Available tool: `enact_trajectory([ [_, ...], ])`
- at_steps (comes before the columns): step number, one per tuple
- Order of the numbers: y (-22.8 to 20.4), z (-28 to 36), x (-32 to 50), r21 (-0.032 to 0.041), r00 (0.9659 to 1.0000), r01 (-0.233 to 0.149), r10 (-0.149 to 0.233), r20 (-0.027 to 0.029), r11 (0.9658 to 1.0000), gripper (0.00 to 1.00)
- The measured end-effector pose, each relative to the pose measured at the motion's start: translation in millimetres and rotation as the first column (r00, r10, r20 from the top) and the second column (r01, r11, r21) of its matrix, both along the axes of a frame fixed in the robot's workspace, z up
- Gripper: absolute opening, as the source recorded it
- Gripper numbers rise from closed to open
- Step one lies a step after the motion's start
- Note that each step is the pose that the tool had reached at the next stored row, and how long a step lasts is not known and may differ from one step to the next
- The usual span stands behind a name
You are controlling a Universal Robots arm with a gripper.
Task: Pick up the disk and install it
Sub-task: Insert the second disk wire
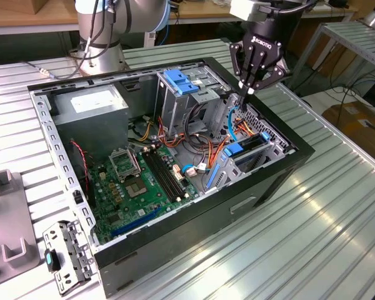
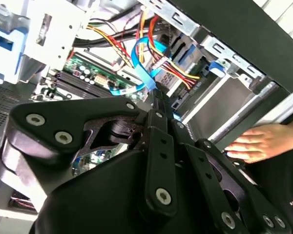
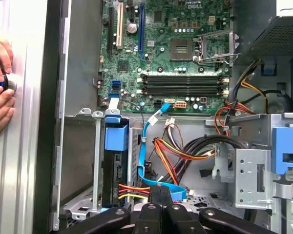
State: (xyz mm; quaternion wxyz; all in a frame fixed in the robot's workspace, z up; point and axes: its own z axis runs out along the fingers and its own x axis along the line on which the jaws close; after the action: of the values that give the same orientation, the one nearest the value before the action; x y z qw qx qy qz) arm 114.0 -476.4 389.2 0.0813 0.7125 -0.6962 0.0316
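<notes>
You are working in a robotics lab or electronics workshop. An opened computer case (image 1: 175, 156) with exposed motherboard (image 1: 144, 181) sits centre frame on a ribbed aluminium tabletop (image 1: 312, 225). A robot arm base (image 1: 100, 31) is bolted at upper left. Wooden benches (image 1: 25, 19) and loose floor cables (image 1: 356, 94) fill the background.

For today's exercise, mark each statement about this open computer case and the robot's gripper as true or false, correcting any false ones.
1. The gripper is shut, holding nothing. True.
2. The gripper hovers above the power supply. False: it is over the drive bay beside the blue data cable.
3. The motherboard's processor socket has a cooler mounted. False: it is bare.
4. A person's hand rests outside the case. True.
</notes>
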Motion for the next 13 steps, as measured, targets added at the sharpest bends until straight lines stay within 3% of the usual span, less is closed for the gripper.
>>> enact_trajectory([
  [5,6.0,-5.1,4.2,-0.0285,1.0,0.0,0.0,0.0,0.9996,0.11],
  [7,7.4,-6.9,5.0,-0.0369,1.0,0.0,0.0,0.0,0.9993,0.24],
  [9,9.0,-9.2,6.2,-0.0471,1.0,0.0,0.0,0.0,0.9989,0.24],
  [13,9.7,-9.3,7.3,-0.0472,1.0,0.0,0.0,0.0,0.9989,0.24],
])
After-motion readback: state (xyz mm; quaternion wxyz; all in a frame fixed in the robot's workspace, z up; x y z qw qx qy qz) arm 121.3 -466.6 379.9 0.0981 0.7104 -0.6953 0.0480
